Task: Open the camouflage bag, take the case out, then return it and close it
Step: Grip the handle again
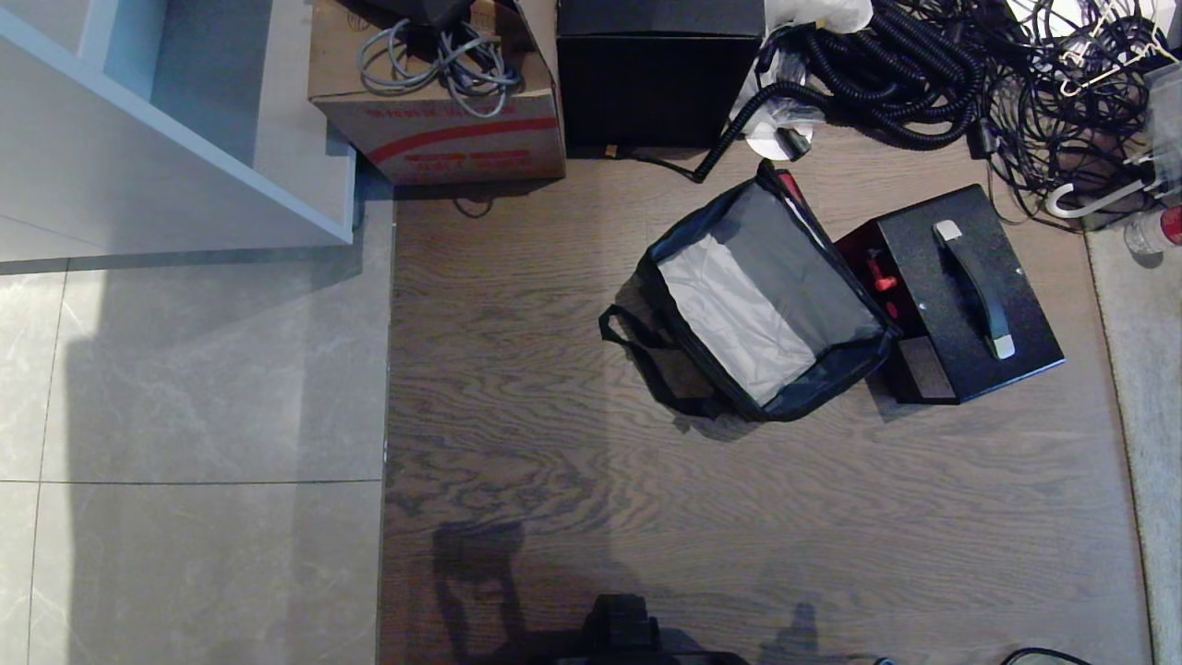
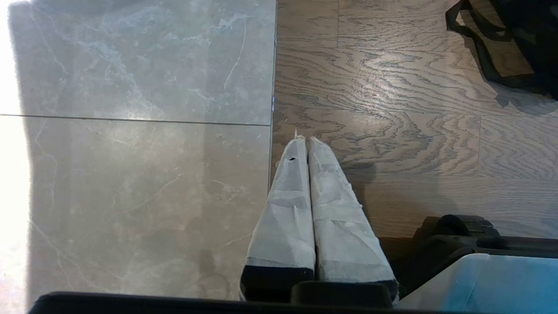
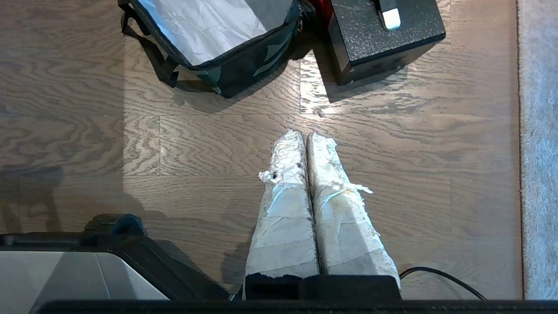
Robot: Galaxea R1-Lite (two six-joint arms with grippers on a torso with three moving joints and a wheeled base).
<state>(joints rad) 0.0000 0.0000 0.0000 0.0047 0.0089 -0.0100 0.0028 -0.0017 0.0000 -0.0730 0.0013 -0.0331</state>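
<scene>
The right claw hangs closed, near the open camouflage bag.

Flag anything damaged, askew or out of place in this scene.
The tape wrapping on the right end effector is torn and frayed. The camouflage bag stands open and empty, askew to the floorboards, with the case outside, beside it. A tangle of cables sprawls behind them.

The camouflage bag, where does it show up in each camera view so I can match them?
Head view: camouflage bag lies open right of centre, beside the case.
Left wrist view: only its black strap and a dark corner show at the upper right edge.
Right wrist view: its open end is at the top, left of centre.
Shared landmark: the wood floor.
</scene>
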